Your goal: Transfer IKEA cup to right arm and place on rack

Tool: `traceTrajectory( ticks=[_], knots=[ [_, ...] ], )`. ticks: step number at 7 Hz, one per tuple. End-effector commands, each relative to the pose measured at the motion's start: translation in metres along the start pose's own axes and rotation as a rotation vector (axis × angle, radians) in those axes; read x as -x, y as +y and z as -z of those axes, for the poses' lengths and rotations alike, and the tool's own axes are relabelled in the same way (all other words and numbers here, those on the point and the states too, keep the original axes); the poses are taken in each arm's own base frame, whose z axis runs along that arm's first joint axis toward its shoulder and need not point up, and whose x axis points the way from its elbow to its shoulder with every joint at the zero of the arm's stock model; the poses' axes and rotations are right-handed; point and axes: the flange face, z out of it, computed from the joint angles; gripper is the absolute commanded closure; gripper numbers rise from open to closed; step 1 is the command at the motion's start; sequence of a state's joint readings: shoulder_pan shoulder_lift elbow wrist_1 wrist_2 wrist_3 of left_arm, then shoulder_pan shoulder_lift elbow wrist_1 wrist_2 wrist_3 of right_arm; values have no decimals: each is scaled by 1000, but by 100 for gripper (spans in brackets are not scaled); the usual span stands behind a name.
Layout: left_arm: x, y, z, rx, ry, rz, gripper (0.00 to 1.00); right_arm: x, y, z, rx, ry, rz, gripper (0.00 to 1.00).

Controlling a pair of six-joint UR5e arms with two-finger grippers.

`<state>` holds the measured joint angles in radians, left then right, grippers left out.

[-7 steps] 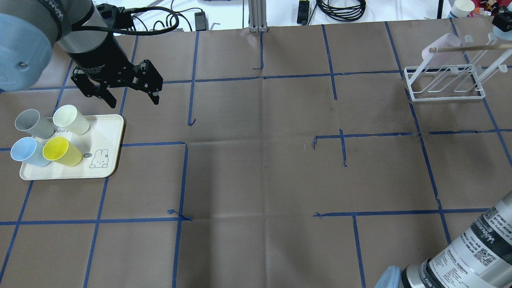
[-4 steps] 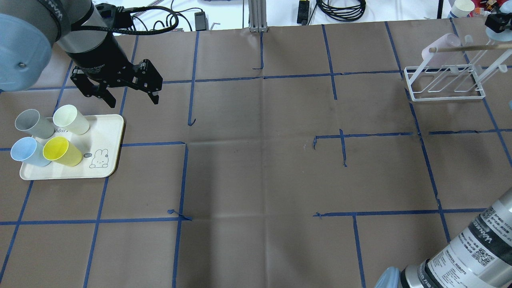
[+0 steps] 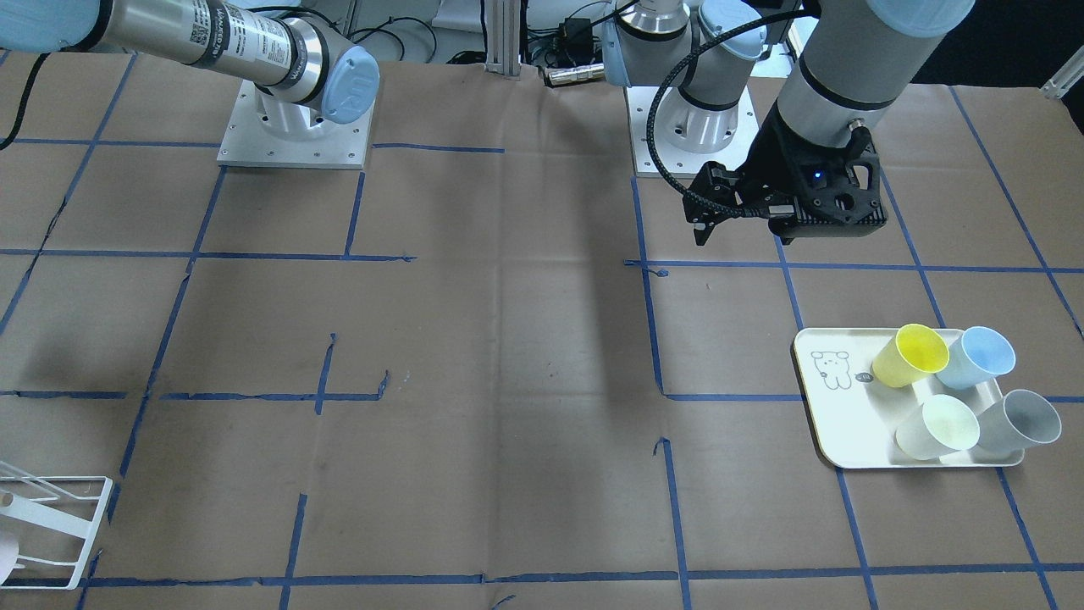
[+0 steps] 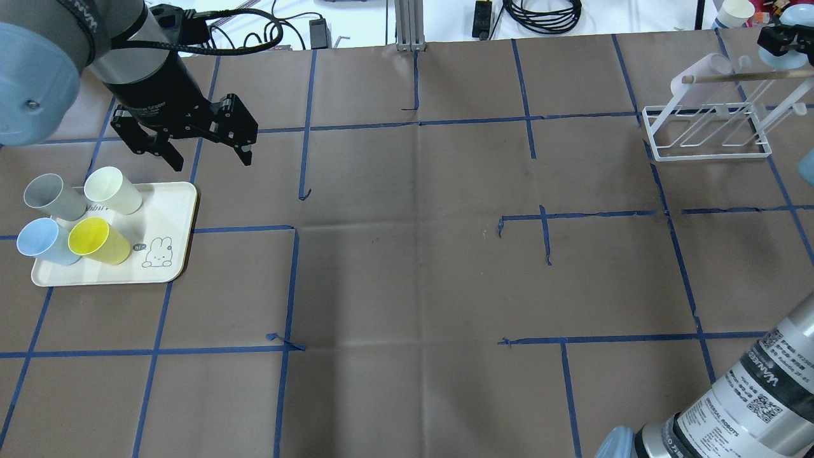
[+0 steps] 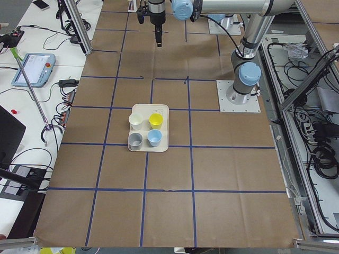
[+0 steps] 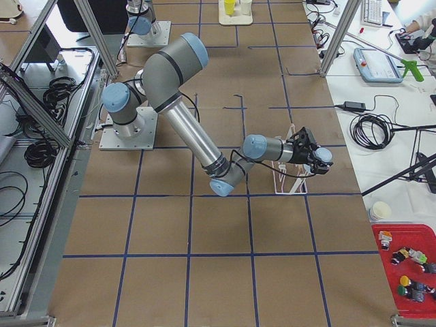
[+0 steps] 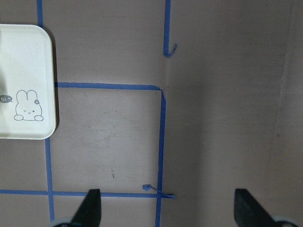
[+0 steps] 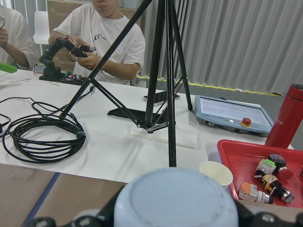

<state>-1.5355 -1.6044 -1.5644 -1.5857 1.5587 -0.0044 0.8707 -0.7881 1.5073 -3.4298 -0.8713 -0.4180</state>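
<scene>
You are at the placing step. The right gripper [image 4: 779, 43] is clamped on the pale blue cup [image 8: 175, 198], whose closed base faces the wrist camera. It hangs over the tabletop's far right corner, just above the rack [image 4: 712, 156]. A pink cup [image 4: 703, 76] already sits on a rod at the rack's left end, so pick a free rod to its right. Tilt the held cup until its mouth lines up with that rod's slant, then feed it down along the rod rather than dropping straight. The rods are thin and the rack looks light, so a sideways nudge could shift it. Let go only once the cup has seated, and back out along the same slant. A tan bar [image 4: 744, 76] crosses above the rack, and I cannot tell what it belongs to, so keep clear of it. The left gripper [image 4: 213, 159] hangs empty with its jaws apart, just beyond the far edge of the tray [image 4: 172, 210] by the tabletop's left edge. That tray holds a grey cup [image 4: 51, 197], a cream cup [image 4: 111, 189], a yellow cup [image 4: 95, 240] and a second blue cup [image 4: 41, 242]. Of the writing, the right arm [image 4: 731, 407] reads "UNIVERSAL ROBOTS" beside a QR code. White lettering on the left gripper ends in "Gripper". A small "hi" bubble sits by the tray's rabbit drawing [image 7: 27, 105].
</scene>
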Motion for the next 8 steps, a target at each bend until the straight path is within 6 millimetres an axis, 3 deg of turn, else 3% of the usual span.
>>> traceTrajectory(
  ticks=[1, 2, 3, 4, 5, 8],
  knots=[
    [0, 0, 1, -2, 0, 2, 0, -1, 5, 0, 2, 3, 5, 93],
    [0, -1, 0, -1, 2, 3, 0, -2, 6, 1, 0, 7, 9, 90],
    [0, 0, 0, -1, 2, 3, 0, -2, 9, 0, 2, 6, -5, 54],
    [0, 0, 0, -1, 2, 3, 0, -1, 11, 0, 3, 6, -11, 9],
    [0, -1, -1, -1, 2, 3, 0, -1, 9, 1, -3, 12, -19, 1],
    [0, -1, -1, 1, 3, 3, 0, -2, 3, 4, -6, 25, -17, 0]
  ],
)
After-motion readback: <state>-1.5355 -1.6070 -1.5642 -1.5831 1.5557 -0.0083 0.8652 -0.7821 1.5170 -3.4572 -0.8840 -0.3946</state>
